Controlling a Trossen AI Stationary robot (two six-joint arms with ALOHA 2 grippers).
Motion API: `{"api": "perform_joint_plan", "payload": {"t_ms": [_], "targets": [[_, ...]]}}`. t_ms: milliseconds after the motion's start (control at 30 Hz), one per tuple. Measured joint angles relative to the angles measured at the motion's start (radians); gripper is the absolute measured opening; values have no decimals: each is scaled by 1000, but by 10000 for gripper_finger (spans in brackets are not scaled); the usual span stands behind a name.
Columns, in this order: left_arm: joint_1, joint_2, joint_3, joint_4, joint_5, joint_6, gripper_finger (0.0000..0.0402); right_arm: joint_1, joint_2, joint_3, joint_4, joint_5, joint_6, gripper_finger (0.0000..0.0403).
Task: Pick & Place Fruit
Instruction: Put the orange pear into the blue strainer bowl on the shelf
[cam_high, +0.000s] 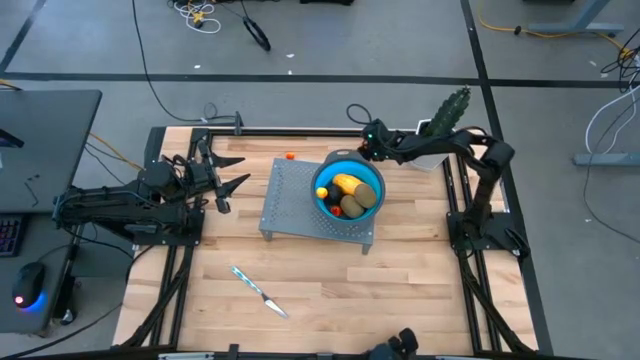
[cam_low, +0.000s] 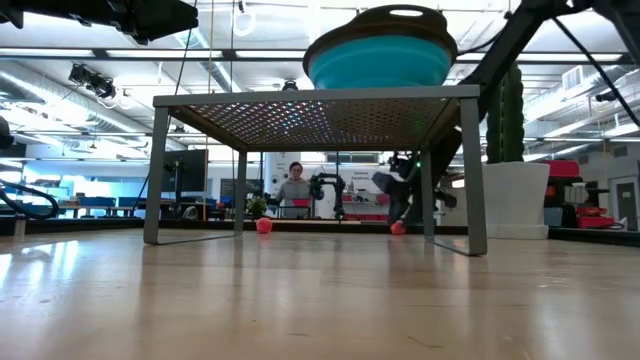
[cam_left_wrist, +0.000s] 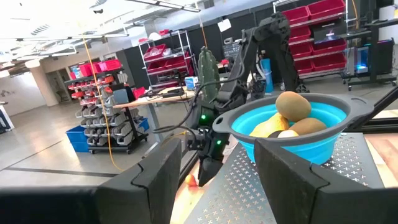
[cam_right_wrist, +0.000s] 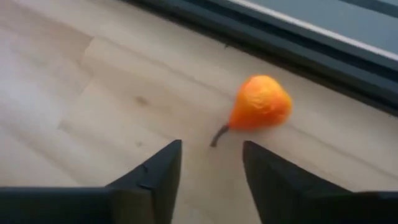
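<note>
no words to read anywhere, no labels, no brand names, no numbers, no signs, far room things too small to tell

Wooden table (cam_high: 330, 290) — bearing a perforated metal stand (cam_high: 290, 205), a knife (cam_high: 260, 291), an orange fruit piece (cam_high: 290, 156).
</note>
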Motion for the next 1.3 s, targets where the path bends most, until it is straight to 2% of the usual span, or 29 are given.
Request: {"api": "perform_joint_plan", "payload": {"t_ms": [167,333,767,1067,1300], "targets": [[0,0,0,0,0,0,210,-1,9,0,74,49,13,241],[0,0,0,-1,0,0,210,-12,9,0,99,83,48,268],[0,0,0,-5,0,1,210,-40,29,3,118,65,106,268],[0,0,0,2,0,6,210,-30,142,193,-131,66,47,267],[0,0,0,1,0,8,210,-28,169,239,-138,47,59,267]]}}
